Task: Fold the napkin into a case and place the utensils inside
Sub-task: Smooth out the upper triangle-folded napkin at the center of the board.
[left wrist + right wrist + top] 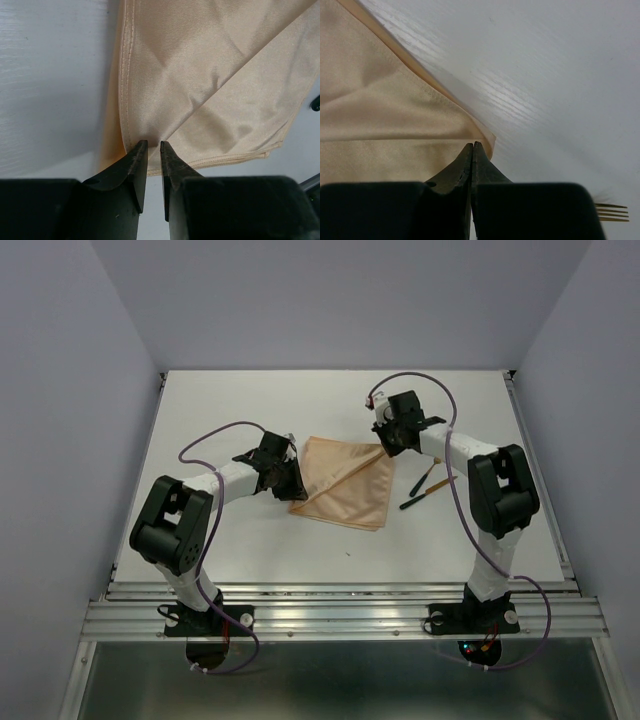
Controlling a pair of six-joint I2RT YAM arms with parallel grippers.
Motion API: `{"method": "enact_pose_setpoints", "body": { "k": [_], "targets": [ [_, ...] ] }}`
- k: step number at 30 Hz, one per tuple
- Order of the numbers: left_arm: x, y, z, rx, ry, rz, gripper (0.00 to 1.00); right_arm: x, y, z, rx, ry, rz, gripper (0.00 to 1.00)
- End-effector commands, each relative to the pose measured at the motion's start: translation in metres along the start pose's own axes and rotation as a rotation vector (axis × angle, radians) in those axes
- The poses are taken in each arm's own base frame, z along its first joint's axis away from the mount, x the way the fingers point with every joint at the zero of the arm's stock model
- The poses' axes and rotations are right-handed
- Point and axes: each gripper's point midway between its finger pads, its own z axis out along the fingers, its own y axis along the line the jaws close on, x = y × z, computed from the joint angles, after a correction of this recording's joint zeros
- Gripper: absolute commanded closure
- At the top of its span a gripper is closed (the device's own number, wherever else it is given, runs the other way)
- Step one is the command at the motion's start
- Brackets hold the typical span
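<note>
In the overhead view the left arm (225,482) is bent up from its base at the lower left. Its forearm is laid low and rightward, so that the left end effector (290,480) meets the left edge of the thin peach-orange cloth napkin (345,485). The napkin lies folded in layers at the middle of the white desk (230,410). The right arm (500,490) is raised from the lower right and reached up and leftward, with the right end effector (390,447) set at the napkin's upper right corner.

From above, both sets of fingertips are hidden under the wrists. The slim dark-handled, gold-headed utensils (428,485) right of the napkin lie beside the right forearm, and two can be made out. In the right wrist view only gold fork tines (612,212) are seen, cut off at the lower right.

In the left wrist view the left end effector (151,146) is narrowly parted and clamped on the napkin's edge, creases spreading from the gap. The right end effector (472,146) is fully closed at the napkin's corner; whether cloth is caught there cannot be told.
</note>
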Motion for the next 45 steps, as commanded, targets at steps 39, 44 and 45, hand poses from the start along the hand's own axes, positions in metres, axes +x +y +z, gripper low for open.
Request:
{"method": "enact_pose_setpoints", "body": {
  "k": [39, 44, 45],
  "targets": [
    [-0.003, 0.0, -0.003, -0.007, -0.021, 0.015, 0.73, -0.031, -0.005, 0.012, -0.058, -0.019, -0.002, 0.95],
    [-0.002, 0.002, -0.003, -0.012, -0.019, 0.016, 0.73, -0.032, -0.004, 0.004, -0.053, -0.038, 0.002, 0.99],
    [-0.001, 0.003, -0.002, -0.013, -0.016, 0.015, 0.73, -0.03, -0.004, 0.003, -0.05, -0.036, 0.002, 0.99]
  ]
}}
